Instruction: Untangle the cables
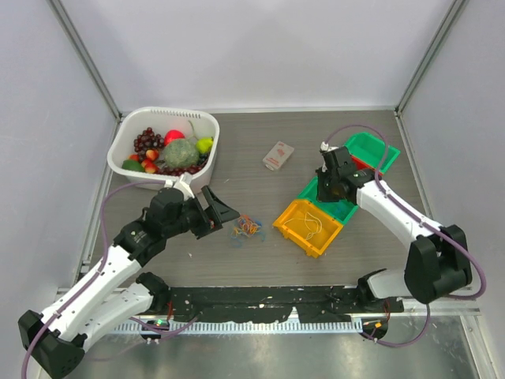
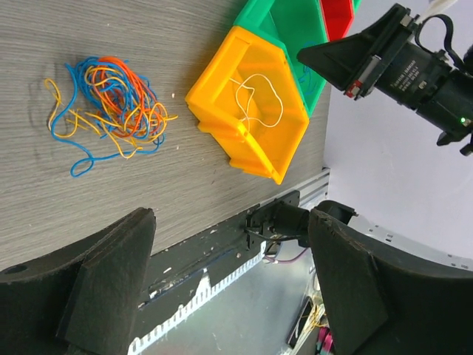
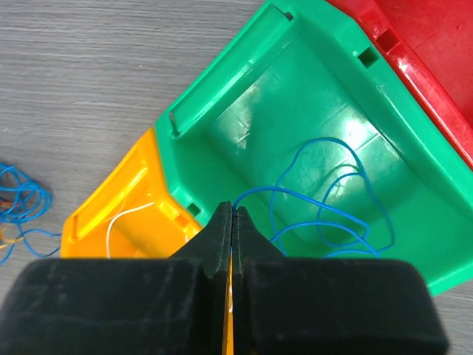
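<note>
A tangle of blue, orange and yellow cables [image 1: 247, 228] [image 2: 109, 103] lies on the table between the arms. My left gripper [image 1: 222, 212] [image 2: 233, 222] hangs open just left of it, holding nothing. A blue cable [image 3: 325, 188] loops inside the green bin [image 3: 222, 81] [image 1: 338, 208]. My right gripper [image 3: 232, 211] [image 1: 327, 188] is shut on one end of it, above the bin's near wall. A white cable [image 2: 259, 100] [image 1: 312, 223] lies in the yellow bin [image 2: 222, 111] [image 1: 293, 229].
A red bin [image 3: 421, 59] sits beside the green one, with another green bin [image 1: 371, 146] behind. A white basket [image 1: 126, 146] of fruit stands at the back left. A small card box [image 1: 278, 155] lies mid-table. A black rail [image 1: 260, 300] runs along the near edge.
</note>
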Robot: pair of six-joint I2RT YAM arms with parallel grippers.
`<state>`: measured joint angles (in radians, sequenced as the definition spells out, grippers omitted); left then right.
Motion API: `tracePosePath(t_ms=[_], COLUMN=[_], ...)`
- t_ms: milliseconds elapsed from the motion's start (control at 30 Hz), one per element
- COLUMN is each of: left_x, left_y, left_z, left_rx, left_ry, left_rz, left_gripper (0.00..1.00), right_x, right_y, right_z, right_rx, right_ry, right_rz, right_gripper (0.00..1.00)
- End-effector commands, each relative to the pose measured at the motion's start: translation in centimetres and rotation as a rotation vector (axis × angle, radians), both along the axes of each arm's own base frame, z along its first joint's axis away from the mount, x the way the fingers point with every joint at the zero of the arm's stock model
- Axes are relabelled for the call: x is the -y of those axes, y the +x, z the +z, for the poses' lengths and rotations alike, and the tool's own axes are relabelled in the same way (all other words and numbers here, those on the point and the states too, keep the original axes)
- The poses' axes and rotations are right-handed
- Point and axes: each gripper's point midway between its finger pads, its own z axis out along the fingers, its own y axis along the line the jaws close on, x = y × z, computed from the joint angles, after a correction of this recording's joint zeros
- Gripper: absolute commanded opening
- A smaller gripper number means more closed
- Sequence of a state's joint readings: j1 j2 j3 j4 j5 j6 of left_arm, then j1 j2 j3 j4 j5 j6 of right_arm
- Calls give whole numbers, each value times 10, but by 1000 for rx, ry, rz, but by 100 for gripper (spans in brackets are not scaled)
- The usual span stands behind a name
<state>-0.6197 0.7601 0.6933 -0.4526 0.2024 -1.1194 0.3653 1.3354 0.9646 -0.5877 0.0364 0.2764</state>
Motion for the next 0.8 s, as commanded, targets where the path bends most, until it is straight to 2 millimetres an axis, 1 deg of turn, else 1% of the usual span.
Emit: tracePosePath(t_ms=[0, 33, 67, 100, 133, 167, 200, 233, 267, 300, 333, 367, 433, 467, 500, 533, 567, 600, 633, 667, 733, 767], left_x=[3, 3, 5, 6, 8, 8, 8, 9, 9, 9, 8, 7, 3, 2, 2, 2, 3, 5, 7, 9, 13, 15], left_y=[2, 1, 0, -1, -1, -1, -2, -1, -1, -1, -1, -1, -2, -3, -3, -2, -2, -1, -1, 0, 4, 7], left_z=[-3, -7, -10, -13, -17, -21, -23, -24, -26, -26, -28, -30, -36, -38, -42, -44, -47, -49, -53, -58, -67, -71], left_rx=[-3, -21, -38, -53, -70, -84, -90, -92, -96, -97, -101, -103, -117, -121, -127, -129, -135, -136, -138, -148, -162, -168], left_ry=[1, 15, 26, 36, 47, 59, 69, 77, 84, 95, 110, 128, 172, 189, 203, 210, 214, 212, 210, 208, 218, 227], left_rz=[-9, -17, -30, -45, -56, -61, -67, -71, -76, -83, -90, -95, -105, -113, -122, -125, -129, -138, -148, -154, -165, -174], left_gripper=[85, 84, 83, 82, 81, 81, 80, 80, 81, 81, 81, 81, 81, 81, 79, 77, 76, 72, 68, 65, 59, 57], right_x=[4, 10, 13, 18, 16, 14, 16, 15, 18, 18, 20, 19, 19, 18, 14, 13, 9, 11, -2, -3, -38, -50], right_y=[17, 19, 21, 22, 27, 32, 30, 37, 33, 37, 35, 36, 31, 28, 25, 19, 18, 11, 6, 3, -13, -16], right_z=[-13, -26, -27, -37, -36, -37, -42, -41, -41, -36, -30, -23, -4, 10, 19, 28, 37, 45, 54, 60, 68, 73], right_rx=[-27, -62, -79, -112, -122, -131, -160, -165, -188, -178, -176, -163, -138, -113, -94, -82, -65, -51, -19, 0, 9, 16], right_ry=[-1, -44, -73, -106, -108, -113, -125, -135, -152, -158, -163, -160, -144, -133, -128, -124, -123, -156, -177, -203, -157, -122], right_rz=[-46, -58, -71, -81, -80, -84, -88, -96, -95, -99, -105, -104, -102, -99, -91, -82, -69, -68, -18, -13, 87, 115], right_gripper=[1, 1, 1, 1, 1, 6, 10, 16, 20, 28, 31, 39, 46, 49, 53, 55, 56, 57, 58, 58, 58, 58])
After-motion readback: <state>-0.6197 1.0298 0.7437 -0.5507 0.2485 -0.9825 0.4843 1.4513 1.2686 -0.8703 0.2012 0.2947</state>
